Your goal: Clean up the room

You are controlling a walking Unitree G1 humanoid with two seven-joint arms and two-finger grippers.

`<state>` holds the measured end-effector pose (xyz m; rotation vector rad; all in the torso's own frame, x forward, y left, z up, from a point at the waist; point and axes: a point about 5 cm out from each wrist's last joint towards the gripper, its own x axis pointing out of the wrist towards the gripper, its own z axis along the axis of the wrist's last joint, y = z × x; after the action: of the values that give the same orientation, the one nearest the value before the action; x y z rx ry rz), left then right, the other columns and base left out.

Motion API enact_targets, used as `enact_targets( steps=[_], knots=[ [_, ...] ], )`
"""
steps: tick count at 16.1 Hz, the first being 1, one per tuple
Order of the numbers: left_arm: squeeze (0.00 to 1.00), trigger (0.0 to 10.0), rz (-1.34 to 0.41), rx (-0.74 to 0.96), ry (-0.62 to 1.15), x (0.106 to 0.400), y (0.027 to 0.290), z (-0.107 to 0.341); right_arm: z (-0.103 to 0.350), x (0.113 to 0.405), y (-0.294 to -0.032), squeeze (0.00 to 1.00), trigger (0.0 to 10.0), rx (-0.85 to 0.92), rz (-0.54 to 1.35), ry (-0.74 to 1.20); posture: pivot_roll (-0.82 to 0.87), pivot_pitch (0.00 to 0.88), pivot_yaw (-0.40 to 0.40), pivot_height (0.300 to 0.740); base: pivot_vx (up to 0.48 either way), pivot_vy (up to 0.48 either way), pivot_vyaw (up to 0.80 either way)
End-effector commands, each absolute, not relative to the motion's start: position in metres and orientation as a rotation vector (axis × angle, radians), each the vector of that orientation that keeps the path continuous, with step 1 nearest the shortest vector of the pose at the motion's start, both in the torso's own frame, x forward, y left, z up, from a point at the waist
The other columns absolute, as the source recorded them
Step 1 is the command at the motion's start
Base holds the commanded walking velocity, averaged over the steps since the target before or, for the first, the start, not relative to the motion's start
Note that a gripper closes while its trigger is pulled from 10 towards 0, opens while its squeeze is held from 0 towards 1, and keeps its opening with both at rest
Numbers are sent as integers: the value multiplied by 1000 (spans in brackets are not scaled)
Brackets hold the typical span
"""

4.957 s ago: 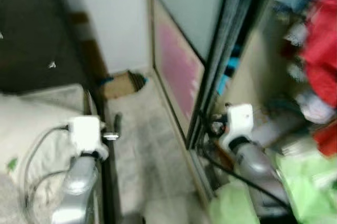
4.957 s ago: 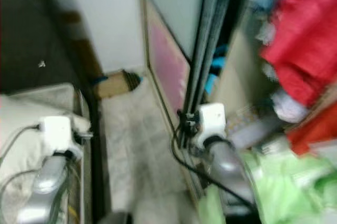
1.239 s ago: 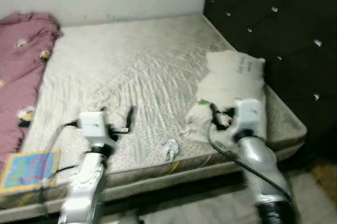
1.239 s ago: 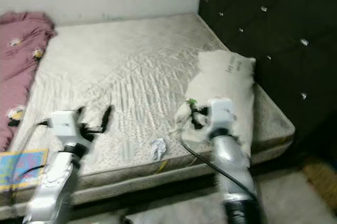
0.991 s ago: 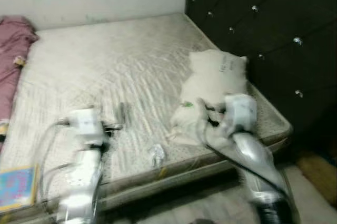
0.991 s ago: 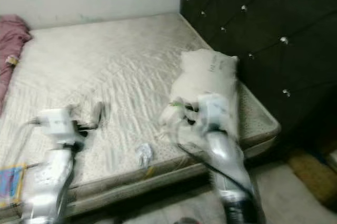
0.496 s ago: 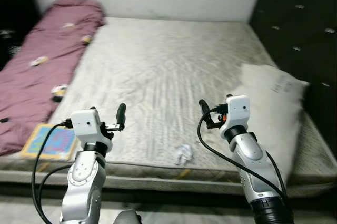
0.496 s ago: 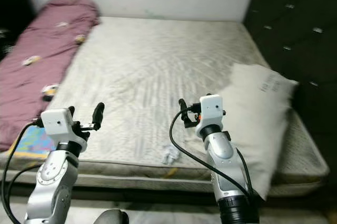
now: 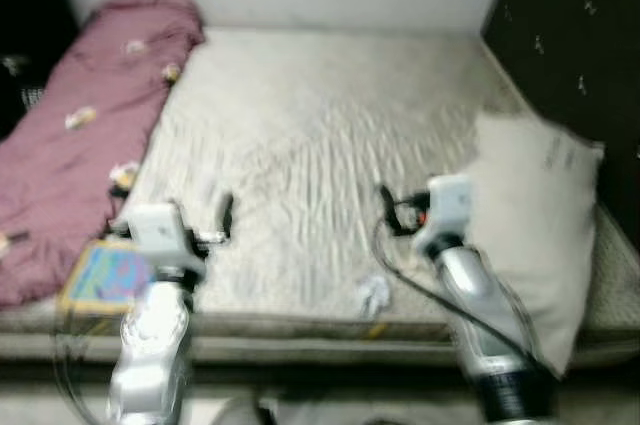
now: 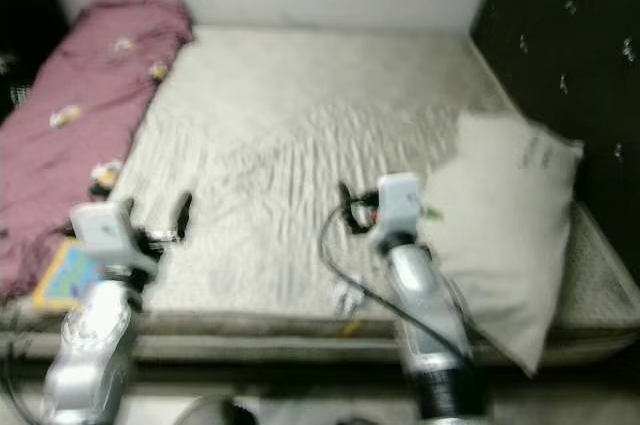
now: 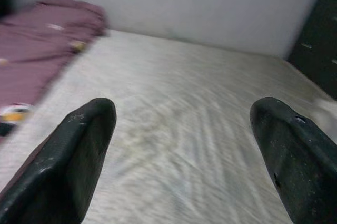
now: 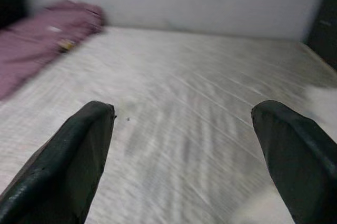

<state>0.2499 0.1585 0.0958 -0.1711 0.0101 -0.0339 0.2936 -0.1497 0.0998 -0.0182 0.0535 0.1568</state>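
Both grippers, left gripper (image 11: 179,155) and right gripper (image 12: 181,150), gape wide and empty; blurred view, so we risk misjudging the crumpled paper (image 9: 374,294) at the mattress (image 9: 320,145) edge.

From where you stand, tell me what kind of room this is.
Most likely a bedroom. A bare quilted mattress fills the space ahead, with a white pillow at the dark tufted headboard and a maroon blanket bunched along the left side. Both grippers, left and right, hang open over its near edge.

Both eye views are blurred. The small white thing (image 9: 375,294) near the mattress (image 9: 320,125) front edge is too smeared to identify. The pink blanket (image 9: 70,155) is cut by the picture's left edge.
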Motion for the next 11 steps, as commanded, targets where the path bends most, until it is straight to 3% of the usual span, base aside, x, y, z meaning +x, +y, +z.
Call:
enact_targets(
  steps=[1, 2, 11],
  knots=[
    [0, 10000, -37, -153, 2, 250, 161, 97, 99, 293, -153, 0, 10000, -11, 138, 56, 40, 24, -40, 740, 0, 0, -800],
    [0, 10000, -42, -150, 2, 249, 162, 97, 100, 293, -153, 0, 10000, -11, 134, 53, 40, 21, -39, 740, 0, 0, -638],
    [0, 10000, -50, -154, 7, 247, 161, 98, 101, 293, -156, 0, 10000, -17, 114, 44, 39, 19, -40, 740, 0, 0, 0]
  ],
)
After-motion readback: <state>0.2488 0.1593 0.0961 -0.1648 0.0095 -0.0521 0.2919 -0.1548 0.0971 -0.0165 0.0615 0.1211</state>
